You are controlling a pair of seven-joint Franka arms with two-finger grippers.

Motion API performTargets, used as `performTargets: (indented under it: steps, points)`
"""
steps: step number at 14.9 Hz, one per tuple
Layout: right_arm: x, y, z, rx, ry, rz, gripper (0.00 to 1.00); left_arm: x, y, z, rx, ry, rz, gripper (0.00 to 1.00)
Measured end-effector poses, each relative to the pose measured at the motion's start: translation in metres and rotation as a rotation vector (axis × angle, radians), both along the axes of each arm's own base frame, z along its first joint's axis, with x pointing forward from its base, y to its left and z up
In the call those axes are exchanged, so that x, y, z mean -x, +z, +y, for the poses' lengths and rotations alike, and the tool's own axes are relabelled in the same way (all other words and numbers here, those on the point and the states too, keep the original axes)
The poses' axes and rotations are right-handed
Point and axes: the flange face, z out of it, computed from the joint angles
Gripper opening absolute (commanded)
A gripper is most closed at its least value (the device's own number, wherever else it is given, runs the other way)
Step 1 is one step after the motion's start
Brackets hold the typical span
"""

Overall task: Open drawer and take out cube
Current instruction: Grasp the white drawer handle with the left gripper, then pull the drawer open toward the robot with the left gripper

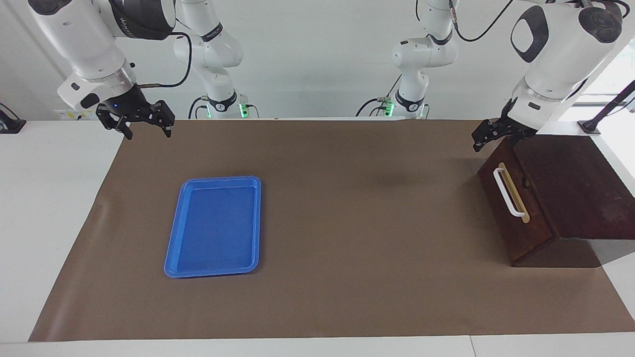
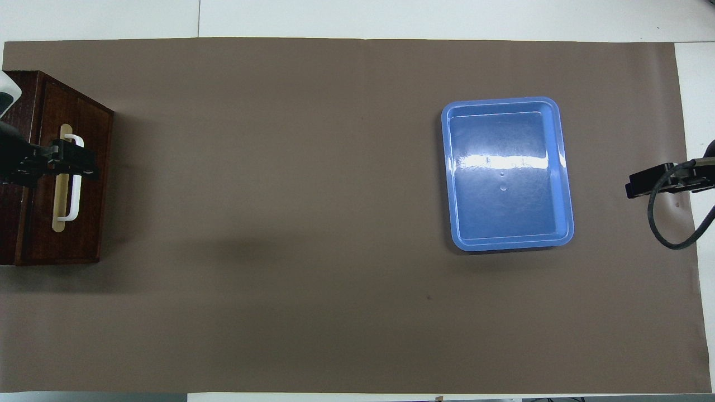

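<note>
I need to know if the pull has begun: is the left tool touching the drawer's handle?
Apart. The facing view shows the left tool above the drawer, clear of the handle.

White table [image 1: 59, 208], most of its top covered by a brown paper sheet [image 1: 347, 208] with white margins showing at the ends and the edge farthest from the robots. Plain white wall [image 1: 317, 59] at the robots' end. Bright window [image 1: 617, 74] at the left arm's end. Even light, soft shadows, glare streak on a blue tray [image 2: 564, 167].
</note>
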Motion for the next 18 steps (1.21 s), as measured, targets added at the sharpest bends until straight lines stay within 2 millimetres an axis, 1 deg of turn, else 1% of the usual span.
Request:
performTargets:
  steps: [4, 6, 7, 8, 9, 12, 14, 16, 18]
  points:
    - [0.000, 0.000, 0.000, 0.000, 0.000, 0.000, 1.00, -0.002, 0.003, -0.003, 0.001, -0.009, -0.021, 1.00]
    - [0.000, 0.000, 0.000, 0.000, 0.000, 0.000, 1.00, -0.005, 0.006, -0.004, -0.005, -0.045, -0.054, 1.00]
    - [0.000, 0.000, 0.000, 0.000, 0.000, 0.000, 1.00, -0.007, 0.003, -0.003, -0.028, -0.066, -0.076, 1.00]
    - [0.000, 0.000, 0.000, 0.000, 0.000, 0.000, 1.00, -0.009, -0.004, 0.000, -0.059, -0.084, -0.094, 1.00]
    - [0.000, 0.000, 0.000, 0.000, 0.000, 0.000, 1.00, -0.011, -0.016, 0.001, -0.094, -0.103, -0.105, 1.00]
    - [0.000, 0.000, 0.000, 0.000, 0.000, 0.000, 1.00, -0.013, -0.069, -0.002, -0.217, -0.191, -0.124, 1.00]
    - [0.000, 0.000, 0.000, 0.000, 0.000, 0.000, 1.00, -0.013, -0.100, -0.005, -0.274, -0.246, -0.130, 1.00]
    - [0.000, 0.000, 0.000, 0.000, 0.000, 0.000, 1.00, -0.015, -0.123, -0.004, -0.285, -0.266, -0.127, 1.00]
    - [0.000, 0.000, 0.000, 0.000, 0.000, 0.000, 1.00, -0.019, -0.139, 0.002, -0.284, -0.268, -0.126, 1.00]
